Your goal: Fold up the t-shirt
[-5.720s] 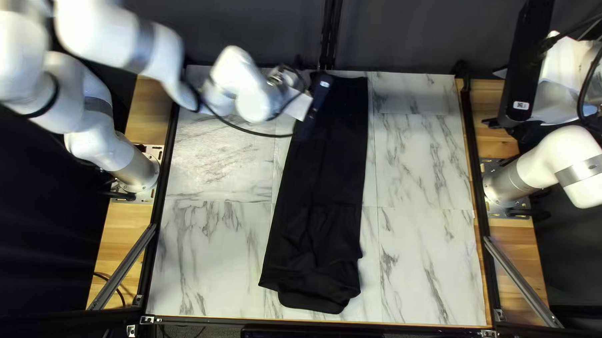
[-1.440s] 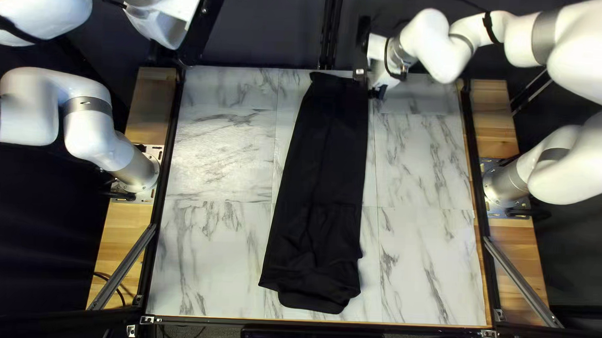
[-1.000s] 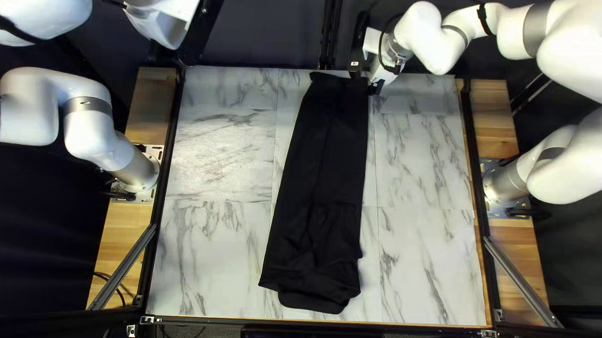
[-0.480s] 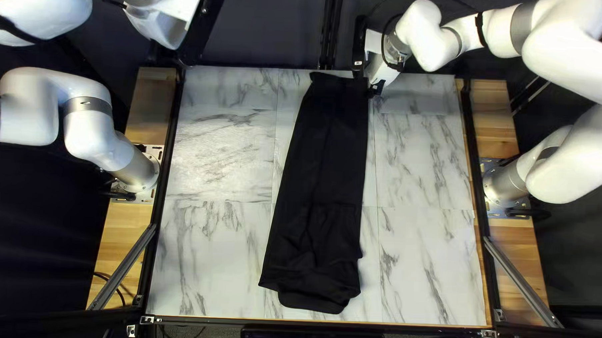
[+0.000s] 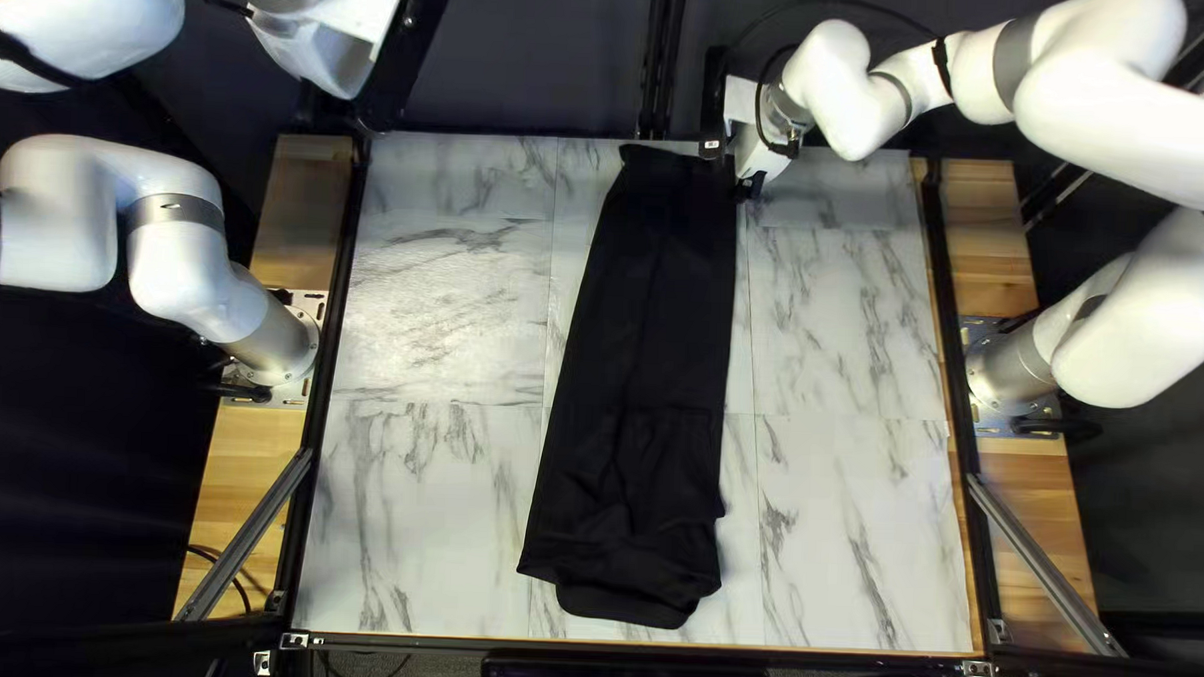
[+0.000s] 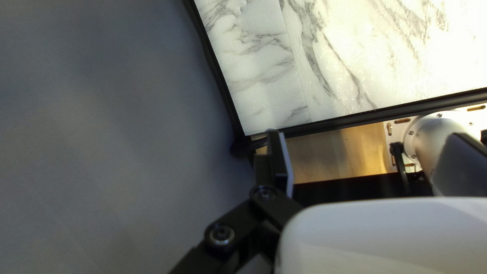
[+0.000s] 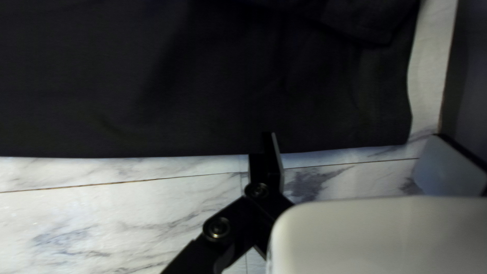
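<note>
Right now our right tool [image 7: 355,142] is open, with nothing gripped. One finger [image 7: 274,157] overlaps the shirt's long edge in the right wrist view; the second finger [image 7: 446,170] stands apart, past the shirt's far end. We can't tell how high either one sits above the cloth.

From that tool, the shirt [image 5: 641,367] lies on the left-base side and reaches away towards the near edge of the surface [image 5: 849,521]. Its long axis runs far to near with a slight slant, the rumpled end nearest the top left view's camera. So we are just beside the far right corner, and our two fingers are parted roughly along that long edge.

Our left tool [image 6: 365,142] is open and empty too, raised beyond the surface's far left corner, well apart from the shirt. The right arm is plainly nearer. We judge the next move calls for a shift leftwards over the cloth before closing, or the pinch could miss the edge.
</note>
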Robot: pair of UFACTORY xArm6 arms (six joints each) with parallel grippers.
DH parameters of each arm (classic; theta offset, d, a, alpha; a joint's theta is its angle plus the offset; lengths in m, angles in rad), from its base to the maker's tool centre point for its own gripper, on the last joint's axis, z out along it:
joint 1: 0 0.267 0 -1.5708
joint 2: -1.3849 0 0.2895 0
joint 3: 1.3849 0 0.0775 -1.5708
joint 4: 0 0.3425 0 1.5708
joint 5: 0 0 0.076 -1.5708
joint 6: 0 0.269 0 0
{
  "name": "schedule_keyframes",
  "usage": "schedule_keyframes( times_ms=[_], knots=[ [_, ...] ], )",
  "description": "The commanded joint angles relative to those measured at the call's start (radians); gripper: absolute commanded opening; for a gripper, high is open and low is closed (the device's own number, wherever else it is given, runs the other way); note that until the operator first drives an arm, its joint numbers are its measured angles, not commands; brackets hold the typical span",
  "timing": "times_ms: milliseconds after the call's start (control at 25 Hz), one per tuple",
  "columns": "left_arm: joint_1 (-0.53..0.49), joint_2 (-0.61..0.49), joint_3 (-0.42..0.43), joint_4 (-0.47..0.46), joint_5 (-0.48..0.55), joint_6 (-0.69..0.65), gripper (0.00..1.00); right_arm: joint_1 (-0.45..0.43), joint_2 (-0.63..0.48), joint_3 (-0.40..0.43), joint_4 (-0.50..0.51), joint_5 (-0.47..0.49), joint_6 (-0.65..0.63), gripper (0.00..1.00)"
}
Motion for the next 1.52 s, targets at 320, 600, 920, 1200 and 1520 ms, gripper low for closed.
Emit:
schedule_keyframes(
  times_ms=[320, 600, 920, 1200, 1520],
  knots=[
    [0.0, 0.0, 0.0, 0.0, 0.0, 0.0, 1.0, -0.021, 0.055, -0.079, -0.004, 0.052, -0.013, 1.0],
    [0.0, 0.0, 0.0, 0.0, 0.0, 0.0, 1.0, -0.025, 0.103, -0.116, -0.026, 0.072, -0.005, 0.93],
    [0.0, 0.0, 0.0, 0.0, 0.0, 0.0, 1.0, -0.023, 0.12, -0.133, -0.027, 0.095, -0.006, 0.49],
    [0.0, 0.0, 0.0, 0.0, 0.0, 0.0, 1.0, -0.026, 0.128, -0.151, -0.027, 0.122, -0.015, 0.0],
    [0.0, 0.0, 0.0, 0.0, 0.0, 0.0, 1.0, 0.013, 0.041, -0.105, -0.052, 0.122, 0.056, 0.0]
  ],
)
